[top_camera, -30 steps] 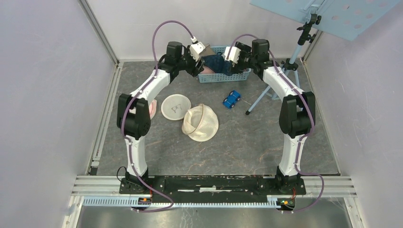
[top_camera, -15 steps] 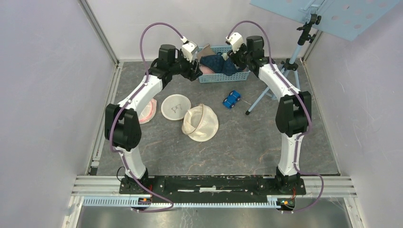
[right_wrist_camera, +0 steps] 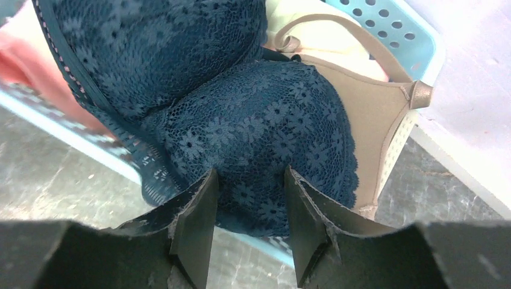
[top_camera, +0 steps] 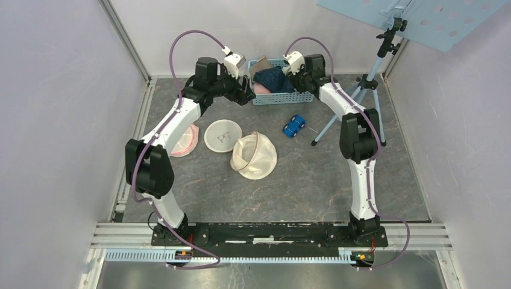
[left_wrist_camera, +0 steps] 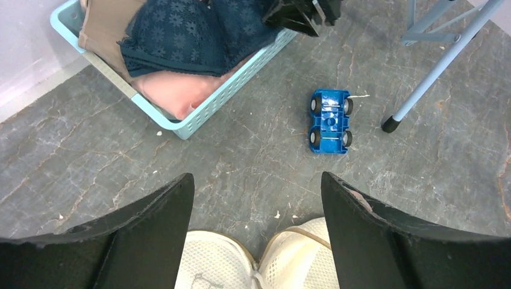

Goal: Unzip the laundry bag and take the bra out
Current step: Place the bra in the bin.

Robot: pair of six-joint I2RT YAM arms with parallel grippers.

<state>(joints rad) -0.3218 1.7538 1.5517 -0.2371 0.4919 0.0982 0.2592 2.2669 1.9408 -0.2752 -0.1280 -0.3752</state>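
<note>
Teal lace marks the bra, which lies with its domed cups facing up in the light-blue basket at the far middle of the table. It is heaped together with a beige garment and a pink one. The laundry bag, of cream mesh, lies nearer, about mid-table and well apart from the basket, with its mouth gaping open. A round white mesh disc sits just beside the bag on its far-left side, and farther left a pink round piece is partly hidden under the left arm. The right gripper is at the right end of the basket, pointing down at the bra. Its jaws stand about half apart with lace filling the gap, and I cannot tell whether they pinch the fabric or merely hang over it. The left gripper is just left of the basket, above the dark marbled surface, with its jaws spread wide and nothing between them. A blue toy car rests on the table near the basket's right corner, between the basket and the foot of a pale-blue tripod stand. The stand rises at the far right and carries a perforated blue panel.
</note>
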